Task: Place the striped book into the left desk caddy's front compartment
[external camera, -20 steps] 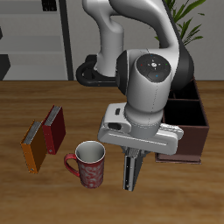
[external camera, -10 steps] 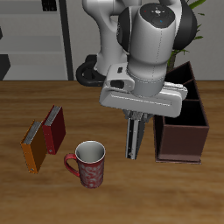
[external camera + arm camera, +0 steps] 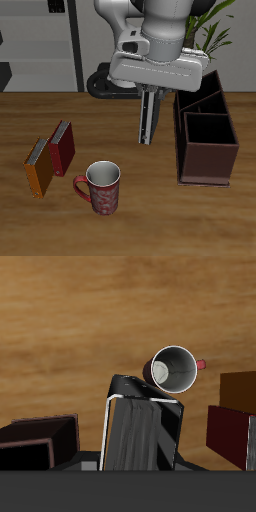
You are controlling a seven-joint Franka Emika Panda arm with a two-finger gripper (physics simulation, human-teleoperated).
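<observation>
No readable writing or brand on anything. Gripper (image 3: 149,92) clamped on the striped book (image 3: 147,118), gripping its upper end; book hangs upright, edge-on, in the air, clear of the table (image 3: 120,225). In the wrist view the book's grey page edges fill the space right under the camera, with its dark spine at one end. Arm raised high, wrist pointing straight down, hand body (image 3: 160,68) broad and level above the book. Book sits just beside the left desk caddy (image 3: 207,140), apart from it, near the taller slanted-wall back compartment (image 3: 200,101); the lower square section (image 3: 211,132) lies nearer the table's front edge. Red patterned mug (image 3: 100,187) stands on the table below and to the side. Red book (image 3: 62,147) and orange book (image 3: 38,167) lie side by side, well apart from the caddy. 1 plant behind the caddy (image 3: 214,30).
</observation>
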